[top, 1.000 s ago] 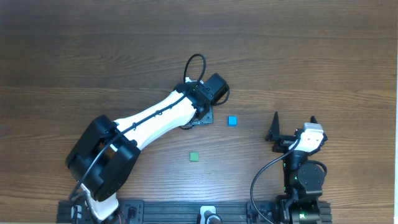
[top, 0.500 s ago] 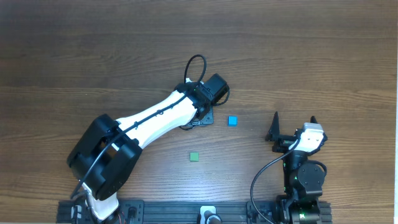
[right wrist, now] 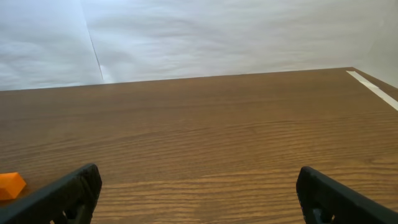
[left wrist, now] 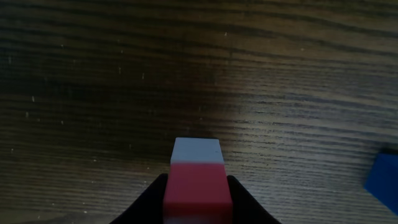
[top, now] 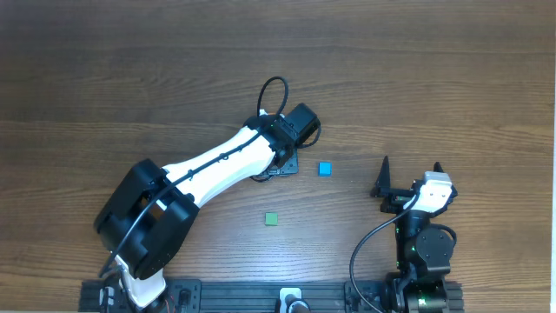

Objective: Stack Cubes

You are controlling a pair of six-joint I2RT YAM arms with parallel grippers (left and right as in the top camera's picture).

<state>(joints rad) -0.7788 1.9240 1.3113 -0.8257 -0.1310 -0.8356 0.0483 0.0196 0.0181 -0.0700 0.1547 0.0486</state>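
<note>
The blue cube [top: 325, 169] sits on the wooden table [top: 130, 69] just to the right of the left arm's wrist, close by but not touching it. In the left wrist view it shows at the edge, near the gripper. The green cube [top: 272, 219] lies nearer the arm bases, well apart from both and out in the open. An orange cube [right wrist: 11, 185] rests on the tabletop off to one side in the right wrist view.

The left gripper [left wrist: 196, 186] is down at the middle of the table, its fingers closed against both sides of the red cube [left wrist: 194, 194]. A white block [left wrist: 196, 151] shows right against the red one's far end, though I can't tell whether it is a separate cube. The right gripper [top: 408, 176] hangs near its own base, fingers spread wide, holding nothing.

Over the last second nothing has shifted: arms and cubes are just where they were.
</note>
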